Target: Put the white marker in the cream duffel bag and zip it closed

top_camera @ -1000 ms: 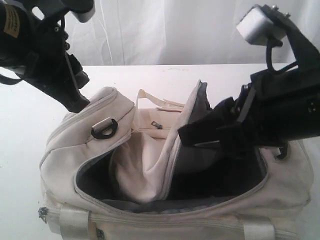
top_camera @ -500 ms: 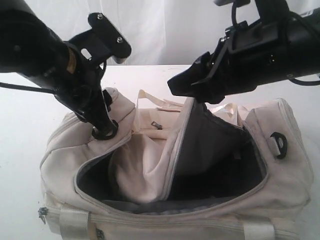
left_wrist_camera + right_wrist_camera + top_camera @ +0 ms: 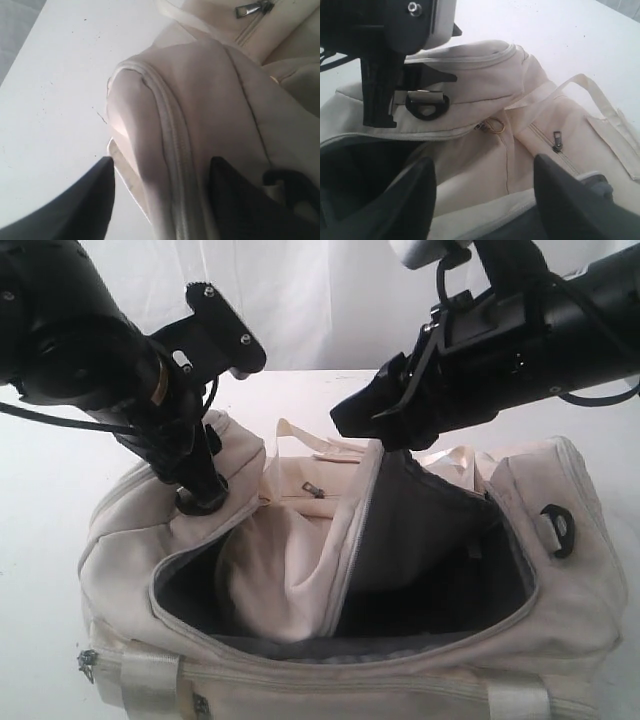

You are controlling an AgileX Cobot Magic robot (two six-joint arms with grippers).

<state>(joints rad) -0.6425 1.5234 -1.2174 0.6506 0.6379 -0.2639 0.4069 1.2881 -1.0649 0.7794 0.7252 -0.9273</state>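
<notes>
Cream duffel bag (image 3: 560, 600) lies long-axis across the white table (image 3: 60, 470), mouth gaping towards the camera. My left gripper (image 3: 162, 161) is spread astride its end seam. My right gripper (image 3: 485, 167) hangs wide open above the raised flap.

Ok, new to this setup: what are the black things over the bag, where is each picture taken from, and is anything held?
They are two robot arms, each ending in a two-fingered gripper. One picture looks on from outside; the other two come from wrist cameras. A cream duffel bag lies unzipped on a white table. The left gripper stands open astride a seam at the bag's end; the right gripper is open over the bag's middle. Neither holds anything, and no marker is visible.
</notes>
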